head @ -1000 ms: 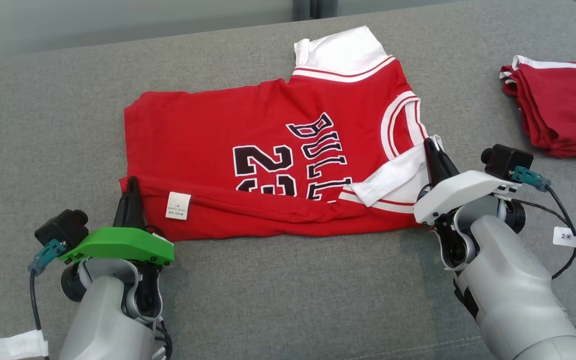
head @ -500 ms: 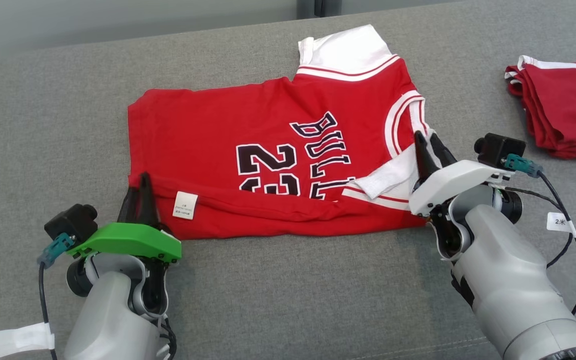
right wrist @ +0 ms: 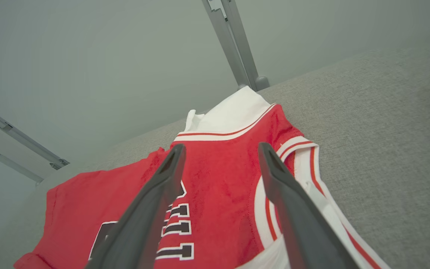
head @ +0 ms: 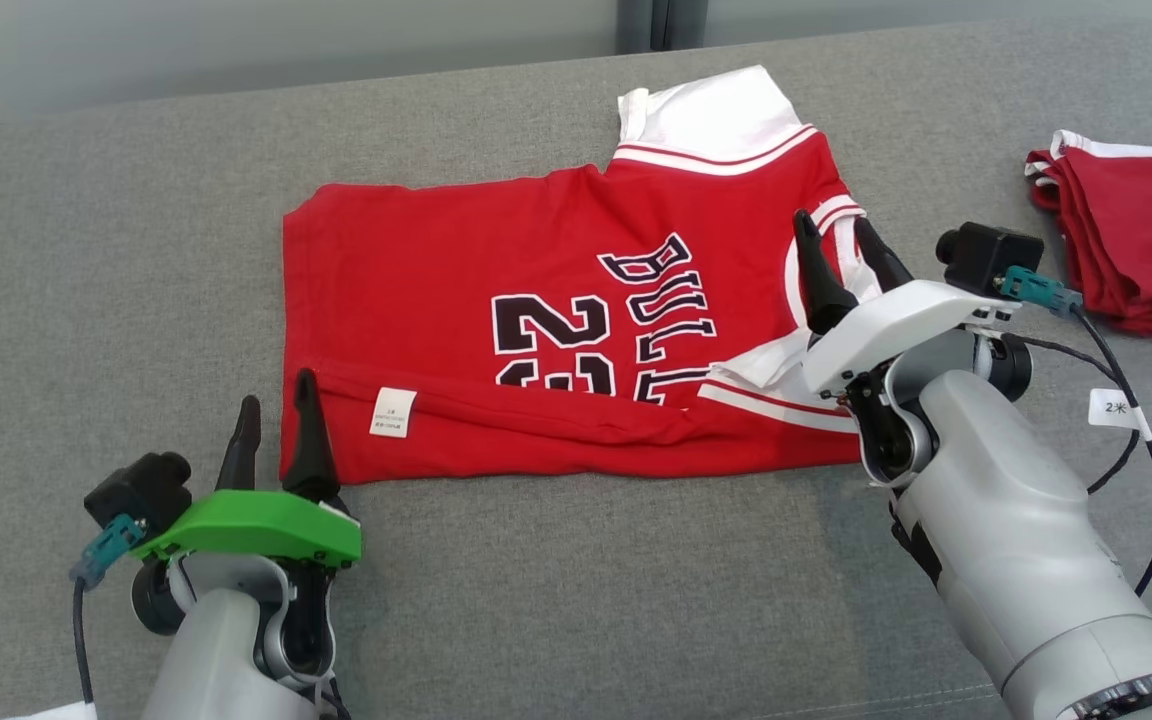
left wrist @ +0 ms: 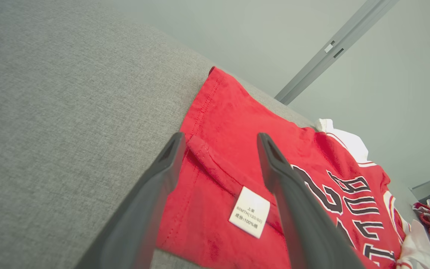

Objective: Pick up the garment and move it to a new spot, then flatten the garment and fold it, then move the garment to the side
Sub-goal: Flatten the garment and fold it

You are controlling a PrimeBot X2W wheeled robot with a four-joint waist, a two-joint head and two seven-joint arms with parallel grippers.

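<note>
The garment [head: 536, 330] is a red jersey with white trim and black lettering, lying flat on the grey cushion with its near edge folded over, a white label [head: 392, 412] showing on the fold. My left gripper [head: 276, 410] stands open at the garment's near left corner, one finger over the cloth, one beside it; the left wrist view shows the folded hem [left wrist: 215, 164] between the fingers, free of them. My right gripper [head: 836, 235] is open above the collar end, nothing between its fingers; the right wrist view looks over the garment [right wrist: 218, 186].
A second folded red and white garment [head: 1136, 240] lies at the far right of the cushion [head: 586, 600]. A pale wall and a metal post [right wrist: 233, 41] stand behind the cushion's far edge. Grey cushion surface extends in front of and to the left of the jersey.
Both grippers went from shut on the garment's folded near edge to open, letting it go, and the right one has lifted slightly. The head camera shifted a little.
</note>
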